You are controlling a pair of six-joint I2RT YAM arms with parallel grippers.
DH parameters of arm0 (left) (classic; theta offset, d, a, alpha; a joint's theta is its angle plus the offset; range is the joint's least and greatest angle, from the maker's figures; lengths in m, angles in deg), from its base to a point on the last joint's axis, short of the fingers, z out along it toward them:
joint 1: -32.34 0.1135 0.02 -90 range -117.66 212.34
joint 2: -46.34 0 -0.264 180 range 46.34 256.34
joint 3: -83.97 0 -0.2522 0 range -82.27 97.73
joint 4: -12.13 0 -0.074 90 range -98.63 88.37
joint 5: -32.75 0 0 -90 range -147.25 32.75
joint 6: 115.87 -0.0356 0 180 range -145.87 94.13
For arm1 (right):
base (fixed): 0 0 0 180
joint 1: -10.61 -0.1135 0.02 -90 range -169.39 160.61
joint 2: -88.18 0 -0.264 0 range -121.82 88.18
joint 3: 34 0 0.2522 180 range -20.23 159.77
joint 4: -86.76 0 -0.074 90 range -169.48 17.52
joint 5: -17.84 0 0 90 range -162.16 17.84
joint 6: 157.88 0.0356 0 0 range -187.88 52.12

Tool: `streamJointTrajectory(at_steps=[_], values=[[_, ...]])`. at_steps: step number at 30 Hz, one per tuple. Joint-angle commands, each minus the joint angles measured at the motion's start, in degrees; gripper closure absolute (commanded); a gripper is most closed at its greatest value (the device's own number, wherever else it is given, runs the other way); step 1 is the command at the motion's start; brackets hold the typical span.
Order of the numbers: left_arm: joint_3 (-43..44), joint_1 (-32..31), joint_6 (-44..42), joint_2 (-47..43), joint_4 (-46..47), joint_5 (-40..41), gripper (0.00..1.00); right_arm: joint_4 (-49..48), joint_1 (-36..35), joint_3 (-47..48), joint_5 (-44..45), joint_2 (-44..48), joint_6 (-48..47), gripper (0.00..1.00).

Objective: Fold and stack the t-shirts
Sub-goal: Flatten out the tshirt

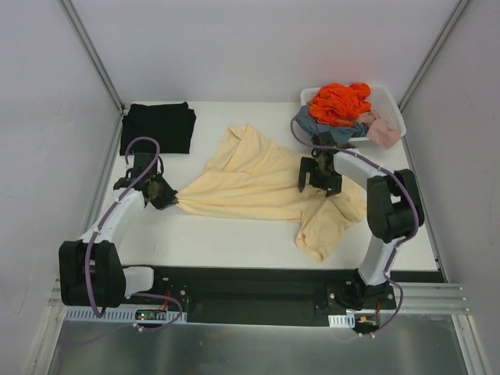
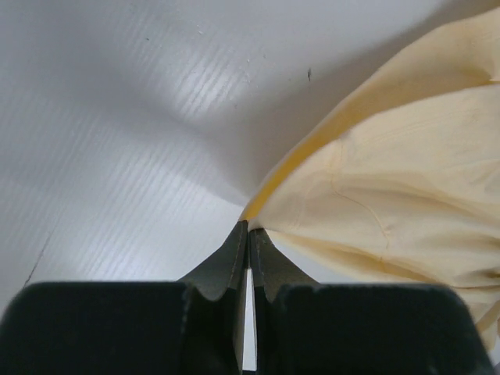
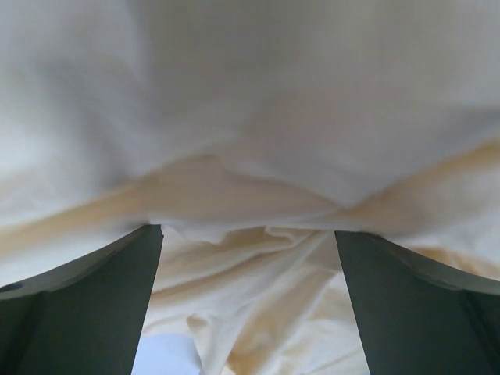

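Mid-table (image 1: 234, 242): left gripper (image 2: 248, 225) clamped on the left corner of the cream-yellow t-shirt (image 1: 258, 183), which lies crumpled at centre. Right gripper (image 1: 319, 178), jaws wide apart, over its right side. Far left: folded black t-shirt (image 1: 158, 127). Far right: white basket (image 1: 393, 117).

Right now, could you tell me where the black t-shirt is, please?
In the top view, the black t-shirt lies folded at the far left corner of the table, beyond the left gripper and left of the cream-yellow t-shirt.
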Motion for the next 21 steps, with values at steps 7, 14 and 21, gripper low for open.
streamJointTrajectory(at_steps=[7, 14, 21], values=[[-0.65, 2.02, -1.66, -8.95, -2.3, -1.96, 1.0, 0.94, -6.56, 26.0, 0.95, -14.31, -6.38, 0.03], [5.84, -2.17, -4.48, 1.21, 4.1, -9.97, 1.0, -1.08, -6.48, 16.28, 7.8, -5.71, -7.97, 0.03], [21.74, -8.88, -5.62, 19.07, 4.55, -9.25, 1.0, 1.81, -6.56, 4.95, 9.74, 7.63, -9.2, 0.03]])
